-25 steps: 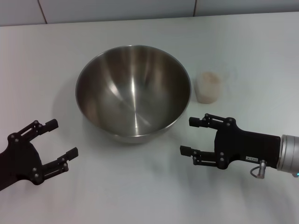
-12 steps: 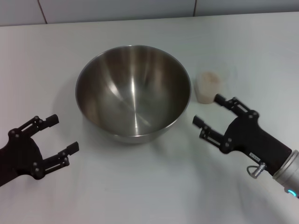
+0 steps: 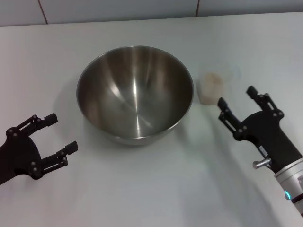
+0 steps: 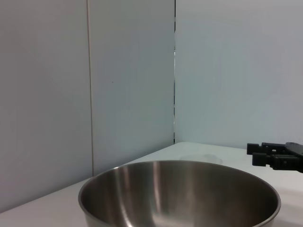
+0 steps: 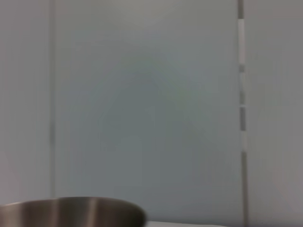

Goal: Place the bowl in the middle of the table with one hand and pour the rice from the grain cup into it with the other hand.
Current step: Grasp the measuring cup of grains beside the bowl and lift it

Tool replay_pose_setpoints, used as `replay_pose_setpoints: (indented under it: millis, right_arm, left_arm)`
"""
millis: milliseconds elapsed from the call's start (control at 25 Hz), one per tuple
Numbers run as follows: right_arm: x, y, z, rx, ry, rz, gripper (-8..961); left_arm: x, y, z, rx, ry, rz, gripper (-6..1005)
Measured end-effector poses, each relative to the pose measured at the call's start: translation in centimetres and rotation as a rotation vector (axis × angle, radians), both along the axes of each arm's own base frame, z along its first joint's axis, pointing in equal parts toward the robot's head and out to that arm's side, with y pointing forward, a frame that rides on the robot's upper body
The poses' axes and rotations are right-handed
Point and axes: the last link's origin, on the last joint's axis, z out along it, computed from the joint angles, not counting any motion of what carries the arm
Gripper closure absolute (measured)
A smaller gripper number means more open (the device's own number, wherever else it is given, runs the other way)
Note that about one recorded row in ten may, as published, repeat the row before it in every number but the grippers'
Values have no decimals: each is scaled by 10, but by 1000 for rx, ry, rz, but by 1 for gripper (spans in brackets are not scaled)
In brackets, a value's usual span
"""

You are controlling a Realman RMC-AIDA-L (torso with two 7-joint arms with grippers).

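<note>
Your stainless-steel bowl [image 3: 135, 93] already sits upright about mid-table [image 3: 142, 189], and nothing is gripping it, so you can count the placing half as looking done; the inside shows bare metal with no grains in it, so the pour is all still ahead of you. The left gripper [image 3: 52, 131] hangs off to the near left of the bowl, well apart from its rim, with its fingers spread wide and nothing between them; treat it as idle. Your working hand is the right gripper [image 3: 236, 96], also spread wide and empty, its fingertips pointing away from the robot. The grain cup [image 3: 210, 87] stands upright just ahead of and slightly inboard of that gripper's inner finger [image 3: 224, 108], close but not yet touching as far as you can see, and just beside the bowl's right rim. The rice [image 3: 211, 78] shows as a pale mass in the lower part of the cup. From the left wrist camera you see the bowl's rim and the right gripper's fingertips beyond it; the right wrist camera shows only a sliver of the bowl. What remains, by my reading: bring the open fingers around the cup, close, lift, carry over the rim and tip.
</note>
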Motion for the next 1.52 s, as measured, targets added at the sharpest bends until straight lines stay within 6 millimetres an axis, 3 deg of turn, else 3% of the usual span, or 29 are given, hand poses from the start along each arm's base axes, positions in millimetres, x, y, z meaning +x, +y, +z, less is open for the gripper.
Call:
replay_pose_setpoints:
  millis: [560,1200,1520]
  right_arm:
    - [14,13,2,94,-29,-225,182]
    - [17,19,3,101,-68,-234,183]
    - [19,34,6,87,-85,-221,183]
  left_arm:
    - [-1,-1,4,9,-5,0,166]
    - [-1,-3,7,17,-17,0,166]
    - [-1,-3,8,28,-29,0,166]
